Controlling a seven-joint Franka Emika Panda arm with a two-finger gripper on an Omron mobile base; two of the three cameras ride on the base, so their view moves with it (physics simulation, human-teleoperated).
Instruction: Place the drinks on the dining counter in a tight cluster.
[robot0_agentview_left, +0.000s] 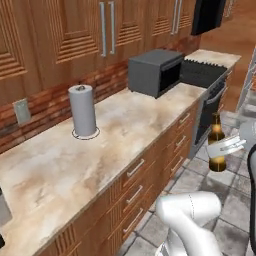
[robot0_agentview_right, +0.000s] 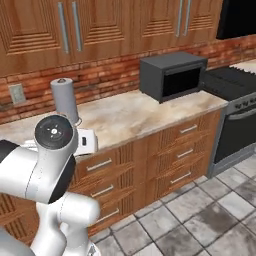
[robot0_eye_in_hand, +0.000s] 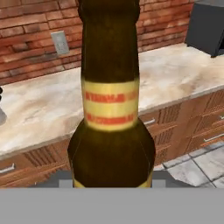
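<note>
Gripping the brown bottle (robot0_agentview_left: 216, 150) by its body, the fingers (robot0_agentview_left: 225, 146) are holding it upright in mid-air above the tiled floor (robot0_agentview_left: 230, 200), beside the kitchen counter. Any jolt in transit risks it slipping and falling.

The white arm rises from its base and reaches to the right, out past the front edge of the worktop and above the tiled floor. Its gripper (robot0_agentview_left: 226, 146) is closed around the slim brown bottle (robot0_agentview_left: 216, 143), holding it upright at mid height.
</note>
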